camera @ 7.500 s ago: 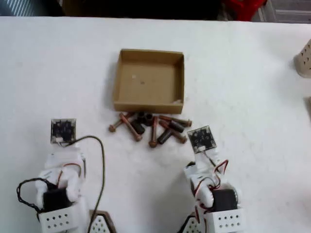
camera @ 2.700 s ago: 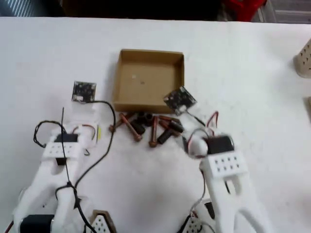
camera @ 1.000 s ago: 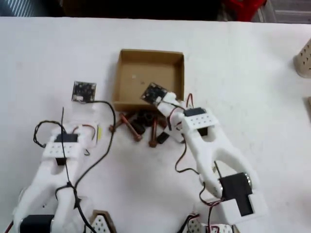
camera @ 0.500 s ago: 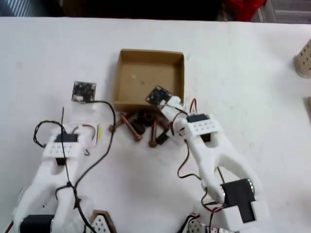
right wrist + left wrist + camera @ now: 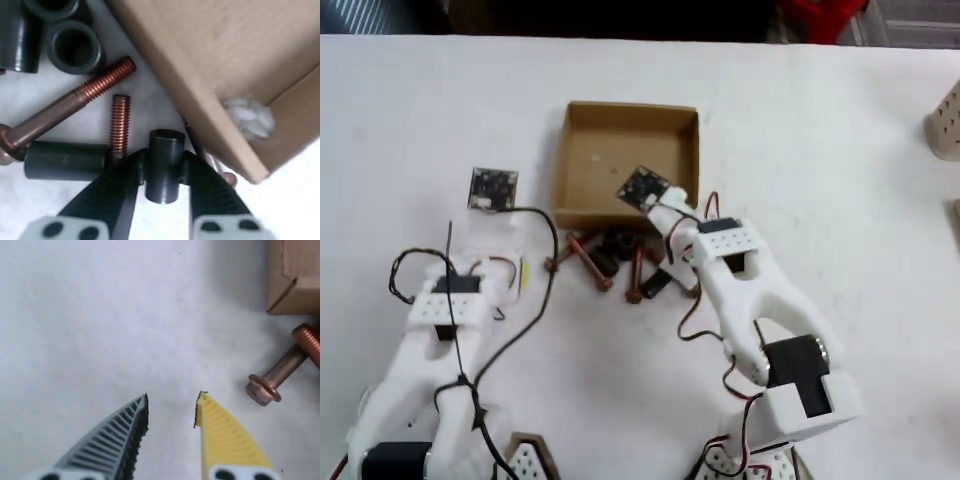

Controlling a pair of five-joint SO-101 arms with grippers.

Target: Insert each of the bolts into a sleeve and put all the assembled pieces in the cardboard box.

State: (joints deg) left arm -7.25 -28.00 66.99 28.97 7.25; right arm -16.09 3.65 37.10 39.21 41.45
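Observation:
Several copper bolts and black sleeves lie in a pile just in front of the cardboard box. My right gripper is over the pile's right side, shut on one black sleeve close to the box wall. Beside that sleeve lie two bolts and another sleeve. My left gripper stands open over bare table left of the pile. One bolt's head and a box corner are just beyond its yellow finger.
The box is open-topped, with a white scrap in one inner corner. A pale perforated object stands at the table's right edge. Black cable loops from the left arm toward the pile.
Both arms left their folded rest poses. The left arm came forward and has stayed still since. The right arm swung in over the pile and in the last half second shifted slightly left.

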